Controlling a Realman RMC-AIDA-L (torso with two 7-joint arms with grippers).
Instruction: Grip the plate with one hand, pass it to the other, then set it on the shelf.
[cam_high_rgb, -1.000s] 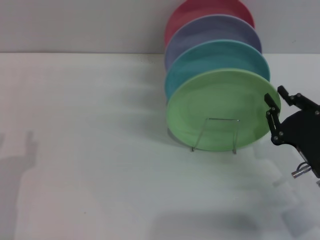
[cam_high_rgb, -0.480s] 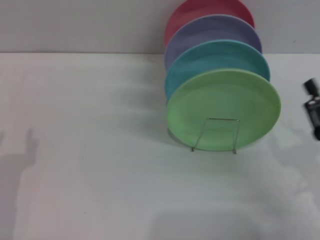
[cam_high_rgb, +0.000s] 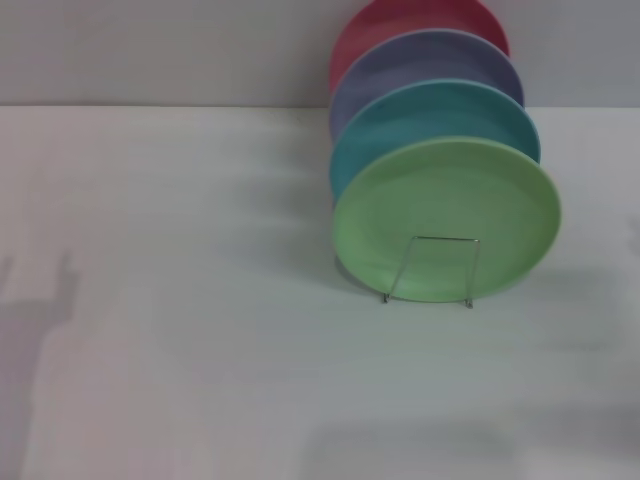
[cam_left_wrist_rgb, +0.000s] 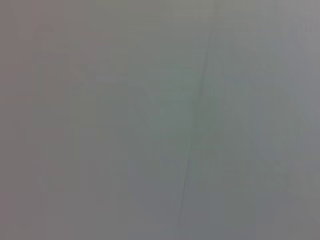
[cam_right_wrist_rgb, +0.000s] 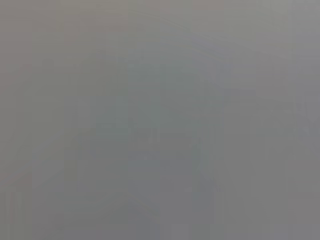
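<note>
Neither claw shows, so you can't tell their grip. Green plate (cam_high_rgb: 446, 215) stands upright in the wire shelf (cam_high_rgb: 432, 268), nearest of the stack. A bumped counter (cam_high_rgb: 180, 300) could tip it.

A turquoise plate (cam_high_rgb: 440, 115), lavender plate (cam_high_rgb: 430, 62) and red plate (cam_high_rgb: 400, 20) stand on a white table (cam_high_rgb: 180, 300).

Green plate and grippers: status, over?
Both grippers out of view. Green plate upright at the front of the rack, ahead of the blue plate. Nothing in the way.
</note>
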